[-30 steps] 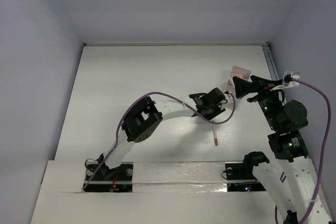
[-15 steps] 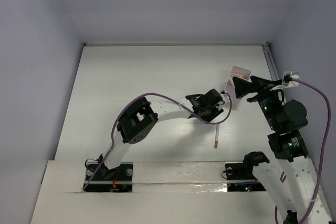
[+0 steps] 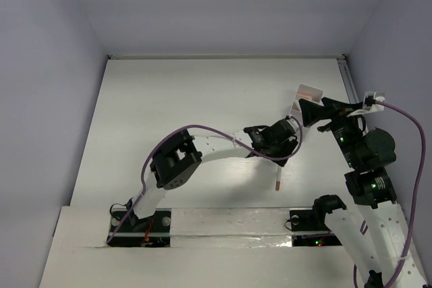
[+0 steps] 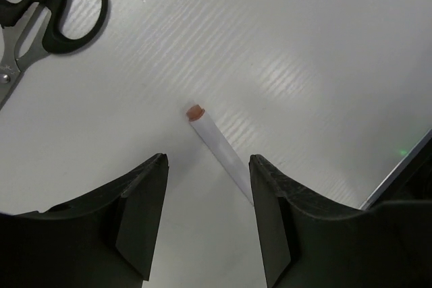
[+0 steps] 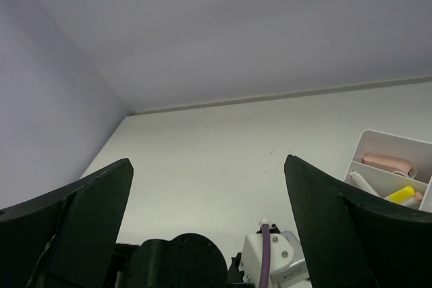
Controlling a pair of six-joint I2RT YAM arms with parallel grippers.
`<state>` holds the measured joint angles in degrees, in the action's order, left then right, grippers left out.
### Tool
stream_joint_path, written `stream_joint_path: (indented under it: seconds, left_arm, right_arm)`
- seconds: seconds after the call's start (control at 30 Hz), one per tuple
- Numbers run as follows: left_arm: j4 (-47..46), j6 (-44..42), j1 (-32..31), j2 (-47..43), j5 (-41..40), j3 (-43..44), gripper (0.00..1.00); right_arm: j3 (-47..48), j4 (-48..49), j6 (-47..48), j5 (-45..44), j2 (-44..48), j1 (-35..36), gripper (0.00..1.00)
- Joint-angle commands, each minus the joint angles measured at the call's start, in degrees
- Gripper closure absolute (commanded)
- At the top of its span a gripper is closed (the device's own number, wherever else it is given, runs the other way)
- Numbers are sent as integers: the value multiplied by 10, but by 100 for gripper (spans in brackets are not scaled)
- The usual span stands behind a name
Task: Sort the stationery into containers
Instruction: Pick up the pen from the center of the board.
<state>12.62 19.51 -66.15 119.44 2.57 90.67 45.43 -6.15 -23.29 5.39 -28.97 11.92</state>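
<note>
left gripper open over a red-tipped pen

the left gripper point(image 4: 208, 166), jaws wide and empty, hangs over a white red-tipped pen point(image 4: 217, 143) lying on the table point(image 4: 324, 45); black-handled scissors point(image 4: 50, 11) lie nearby. the right gripper point(image 5: 208, 187), spread wide, holds nothing beside the white divided container point(image 5: 388, 146).

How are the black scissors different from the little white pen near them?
The scissors have black loop handles and silvery blades; the pen is a straight white stick with a reddish end. The pen lies in the gap of the open left pincer; the scissors lie outside it, partly cut off by the picture's edge. Both lie flat on the white table, and neither is held.
</note>
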Motion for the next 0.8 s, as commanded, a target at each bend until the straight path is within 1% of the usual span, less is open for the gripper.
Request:
stream_joint_path:
  seconds: [0.0,0.03,0.2,0.37,0.77]
  left_arm:
    - [35,53,-2,16,-39,51,51]
    - [39,55,-2,25,-55,57,51]
    - [74,61,-7,50,-88,103,51]
    - [112,69,-26,84,-100,137,52]
    - [143,91,-36,115,-127,151,56]
  right_arm:
    - [31,-1,11,9,6,-4,0]
    - [32,-3,11,9,7,-4,0]
    - [30,-2,11,14,6,-4,0]
    - [29,0,11,18,-1,-4,0]
    - [23,7,9,25,-6,-4,0]
